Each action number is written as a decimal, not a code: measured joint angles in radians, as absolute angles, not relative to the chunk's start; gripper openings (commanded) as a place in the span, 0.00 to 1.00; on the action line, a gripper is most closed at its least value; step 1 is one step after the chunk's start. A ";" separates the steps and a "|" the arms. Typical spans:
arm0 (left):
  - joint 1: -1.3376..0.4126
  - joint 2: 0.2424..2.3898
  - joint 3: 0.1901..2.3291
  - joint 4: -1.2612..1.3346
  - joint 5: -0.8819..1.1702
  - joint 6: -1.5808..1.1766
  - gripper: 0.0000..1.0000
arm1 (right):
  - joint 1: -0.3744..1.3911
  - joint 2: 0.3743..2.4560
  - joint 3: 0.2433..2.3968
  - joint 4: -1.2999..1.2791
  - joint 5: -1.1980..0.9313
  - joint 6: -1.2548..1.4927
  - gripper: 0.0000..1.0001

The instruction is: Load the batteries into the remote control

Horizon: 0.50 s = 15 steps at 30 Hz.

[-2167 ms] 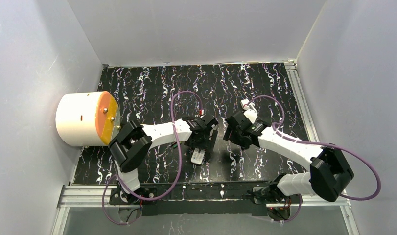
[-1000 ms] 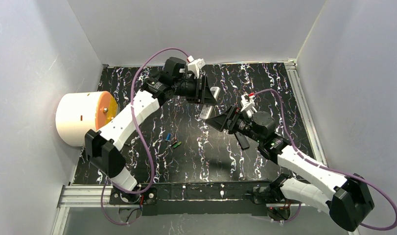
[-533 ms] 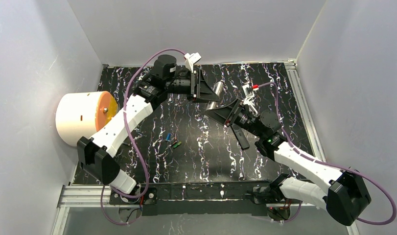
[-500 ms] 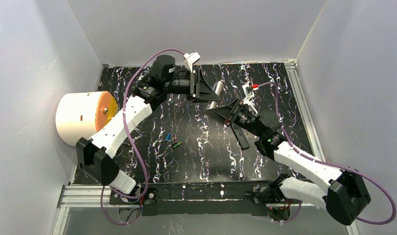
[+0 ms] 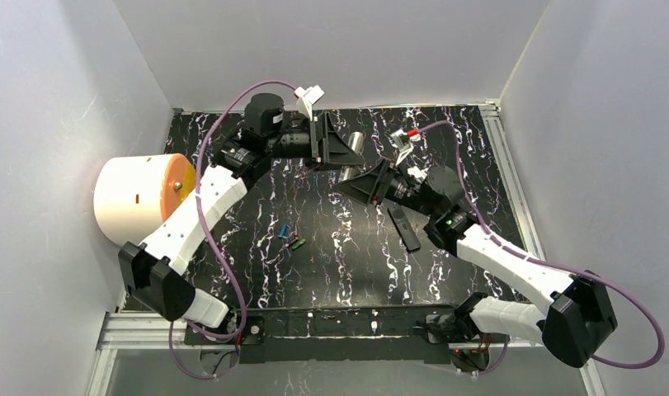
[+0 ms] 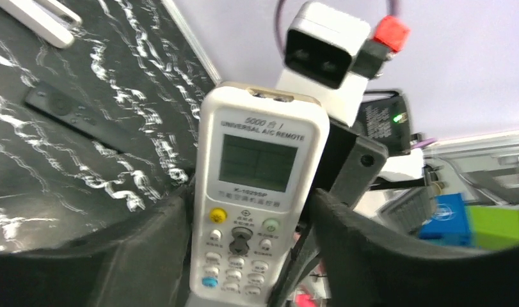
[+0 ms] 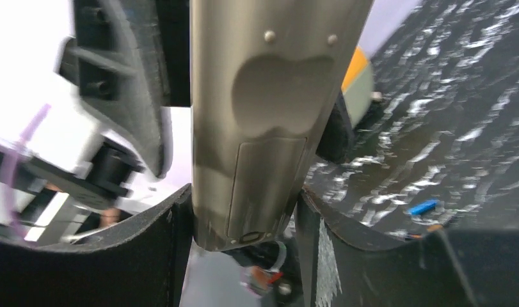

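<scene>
Left end effector [image 6: 250, 206] open around remote, right end effector [image 7: 242, 199] pinches it [image 6: 258, 160], aloft above table [image 5: 347, 264].

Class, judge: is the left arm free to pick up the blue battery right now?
Probably not: the left gripper's open fingers are still around the white remote aloft, though the blue battery lies uncovered on the mat.

Pale plain walls [image 5: 331, 49] three sides; black white-veined tabletop [image 5: 347, 272]; aluminium rail [image 5: 141, 330] near edge.

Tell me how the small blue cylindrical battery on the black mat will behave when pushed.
Lying on its side, the small blue cylindrical battery would probably roll. Being tiny, it is likely light and easily knocked away.
</scene>
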<state>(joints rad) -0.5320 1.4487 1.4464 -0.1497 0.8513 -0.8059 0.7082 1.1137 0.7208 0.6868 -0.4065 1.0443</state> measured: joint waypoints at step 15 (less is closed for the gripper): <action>-0.403 1.423 1.612 -0.646 0.744 -0.580 0.92 | 0.767 1.222 0.946 -0.004 -0.252 0.245 0.09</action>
